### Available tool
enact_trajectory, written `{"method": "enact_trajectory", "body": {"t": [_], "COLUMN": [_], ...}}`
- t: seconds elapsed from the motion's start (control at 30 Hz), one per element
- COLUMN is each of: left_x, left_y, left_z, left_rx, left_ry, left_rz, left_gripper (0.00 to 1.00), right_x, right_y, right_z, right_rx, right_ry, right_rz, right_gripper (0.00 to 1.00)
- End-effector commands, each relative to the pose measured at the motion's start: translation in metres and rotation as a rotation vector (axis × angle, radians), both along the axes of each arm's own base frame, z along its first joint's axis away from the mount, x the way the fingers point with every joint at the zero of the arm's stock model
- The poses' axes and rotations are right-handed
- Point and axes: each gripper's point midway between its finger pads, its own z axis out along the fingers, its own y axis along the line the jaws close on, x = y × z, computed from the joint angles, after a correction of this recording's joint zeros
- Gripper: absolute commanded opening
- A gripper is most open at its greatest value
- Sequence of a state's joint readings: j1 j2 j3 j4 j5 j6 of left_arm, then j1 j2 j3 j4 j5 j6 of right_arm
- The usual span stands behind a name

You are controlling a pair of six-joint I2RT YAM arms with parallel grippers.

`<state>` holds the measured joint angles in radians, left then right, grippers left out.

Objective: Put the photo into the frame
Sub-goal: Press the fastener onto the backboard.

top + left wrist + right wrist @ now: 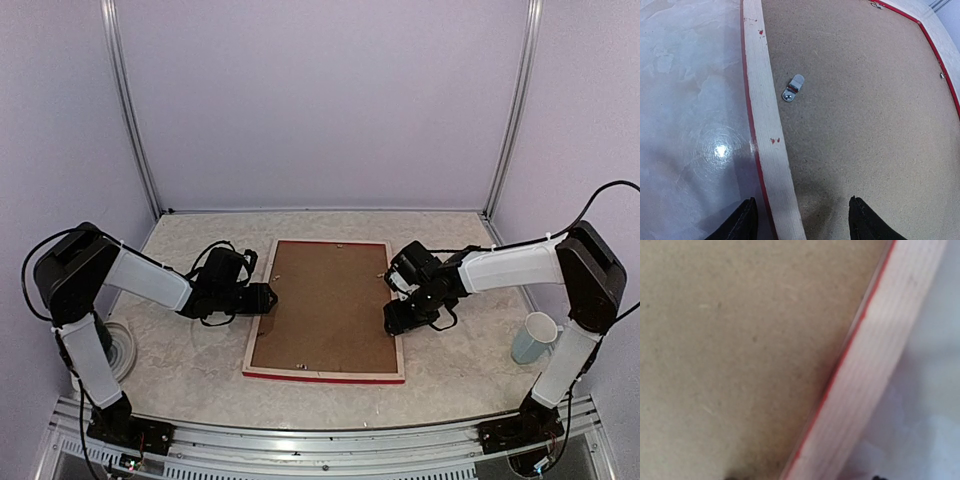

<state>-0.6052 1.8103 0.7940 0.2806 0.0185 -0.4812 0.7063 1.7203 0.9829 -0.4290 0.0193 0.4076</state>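
Observation:
The frame [256, 325] lies face down in the middle of the table, its pale wood back up and a red edge showing. The brown backing board [325, 305] sits inside it. The photo is hidden. My left gripper [268, 298] is open, and its fingers straddle the frame's left rail [765, 125], one over the table, one over the board [865, 110]. A small metal turn clip [793, 88] lies on the board ahead of it. My right gripper [393, 318] is open and very low over the right rail [875, 370], with only its fingertips showing.
A pale blue and white cup [535, 338] stands at the right, near the right arm. A white round object [120, 350] lies by the left arm's base. Walls close the back and both sides.

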Motion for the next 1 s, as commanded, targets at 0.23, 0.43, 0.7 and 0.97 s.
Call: {"method": "enact_trajectory", "body": {"t": [0.23, 0.43, 0.7, 0.97], "left_x": [-0.011, -0.011, -0.012, -0.013], "left_y": [0.002, 0.002, 0.002, 0.002], "left_z": [-0.02, -0.02, -0.021, -0.022], "left_rx": [0.024, 0.022, 0.022, 0.023], "left_ry": [0.078, 0.078, 0.081, 0.084], "left_rz": [-0.02, -0.02, -0.021, -0.025], "left_gripper": [0.61, 0.61, 0.61, 0.61], "right_x": [-0.004, -0.009, -0.014, -0.016], "right_y": [0.006, 0.001, -0.007, -0.008], "right_z": [0.035, 0.024, 0.002, -0.015], "right_rx": [0.043, 0.016, -0.039, -0.061], "right_ry": [-0.027, 0.005, 0.04, 0.07], "right_rz": [0.021, 0.018, 0.01, 0.014], "right_gripper": [0.61, 0.58, 0.56, 0.53]}}
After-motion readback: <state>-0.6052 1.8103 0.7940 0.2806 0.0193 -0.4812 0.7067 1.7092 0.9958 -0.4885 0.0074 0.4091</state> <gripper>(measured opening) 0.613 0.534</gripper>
